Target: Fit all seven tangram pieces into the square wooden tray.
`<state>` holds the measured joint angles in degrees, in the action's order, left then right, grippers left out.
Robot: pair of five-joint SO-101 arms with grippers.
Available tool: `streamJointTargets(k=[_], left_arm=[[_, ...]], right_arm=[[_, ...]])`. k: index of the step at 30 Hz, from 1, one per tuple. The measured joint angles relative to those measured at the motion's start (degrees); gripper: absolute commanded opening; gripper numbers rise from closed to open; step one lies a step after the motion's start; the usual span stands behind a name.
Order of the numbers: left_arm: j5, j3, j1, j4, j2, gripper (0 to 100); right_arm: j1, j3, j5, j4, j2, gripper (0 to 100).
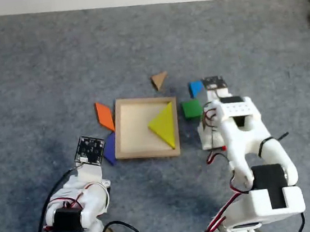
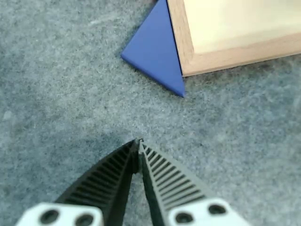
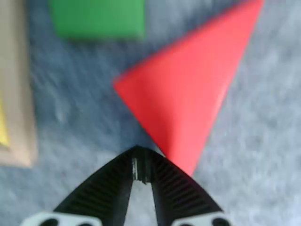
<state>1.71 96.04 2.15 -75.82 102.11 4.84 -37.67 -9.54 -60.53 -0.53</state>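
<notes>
The square wooden tray lies near the middle of the grey, felt-like worktop, and a yellow triangle sits inside it against the side nearer the right arm. Around the tray the high view shows an orange parallelogram just beside its far-left corner, a dark blue triangle at its near-left side, a tan triangle a little beyond its far edge, and a light blue piece with a green square beside it on the right. The left wrist view brings out that the dark blue triangle's long edge lies flush against the tray's outer rim. There the left gripper is closed, tips together, over bare worktop short of that triangle and holding nothing. The right wrist view shows a red triangle lying flat near the green square. In the high view the right arm covers that spot. The right gripper is closed and empty, its tips at the red triangle's nearest corner; whether they touch it cannot be told. The left arm stands at the near-left of the worktop.
</notes>
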Motion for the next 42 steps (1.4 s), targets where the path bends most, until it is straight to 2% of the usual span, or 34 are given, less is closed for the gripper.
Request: streamJointTargets(k=[8,10,14,17,23,32,42], left_arm=[[0.0,0.0,0.0,0.0,0.0,1],[0.0,0.0,0.0,0.0,0.0,1],[0.0,0.0,0.0,0.0,0.0,1],[0.0,0.0,0.0,0.0,0.0,1],[0.0,0.0,0.0,0.0,0.0,1],[0.0,0.0,0.0,0.0,0.0,1],[0.0,0.0,0.0,0.0,0.0,1]], right_arm=[[-0.7,3.2,-0.9,-5.9,-11.3,4.6],[-0.8,3.2,0.7,-5.9,-14.4,13.2],[0.0,3.3,8.6,-5.9,-15.9,33.6],[2.8,3.3,13.7,-5.9,-14.7,41.0],[7.0,6.9,18.8,-4.0,-4.5,41.1],[7.3,17.8,19.3,-3.7,8.2,41.1],[7.3,20.7,19.3,-3.7,14.7,41.0]])
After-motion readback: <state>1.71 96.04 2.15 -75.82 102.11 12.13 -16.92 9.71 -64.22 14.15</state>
